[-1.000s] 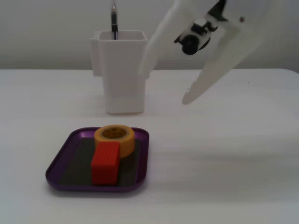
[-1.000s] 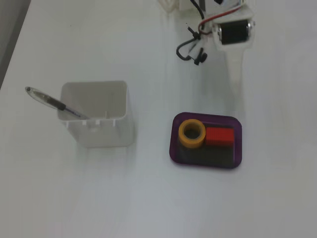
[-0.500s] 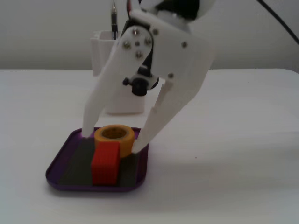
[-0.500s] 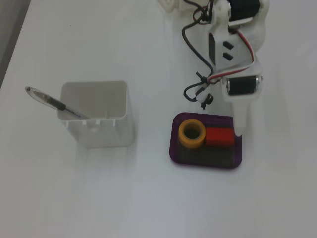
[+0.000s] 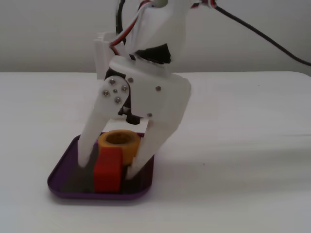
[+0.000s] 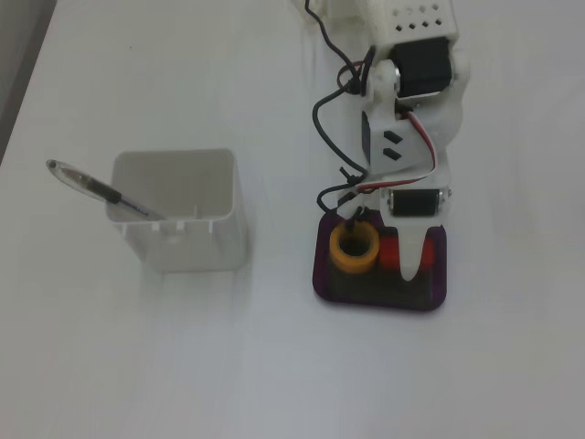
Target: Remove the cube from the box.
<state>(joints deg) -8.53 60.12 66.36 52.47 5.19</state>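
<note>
Currently the gripper (image 5: 108, 168) is down inside the box (image 5: 65, 170), fingers spread either side of the cube (image 5: 107, 170); no firm clamp visible yet. Cube stands on the tray floor near the front rim, tape roll (image 5: 120, 142) touching or just behind it. Best move, by judgement: close squarely on the ribbed sides, then lift straight up so the roll isn't dragged and the low rim is cleared. In a fixed view from above, bare table lies right of the box (image 6: 437, 274); the white container (image 6: 183, 215) with a pen (image 6: 96, 186) sits well apart on the left.
</note>
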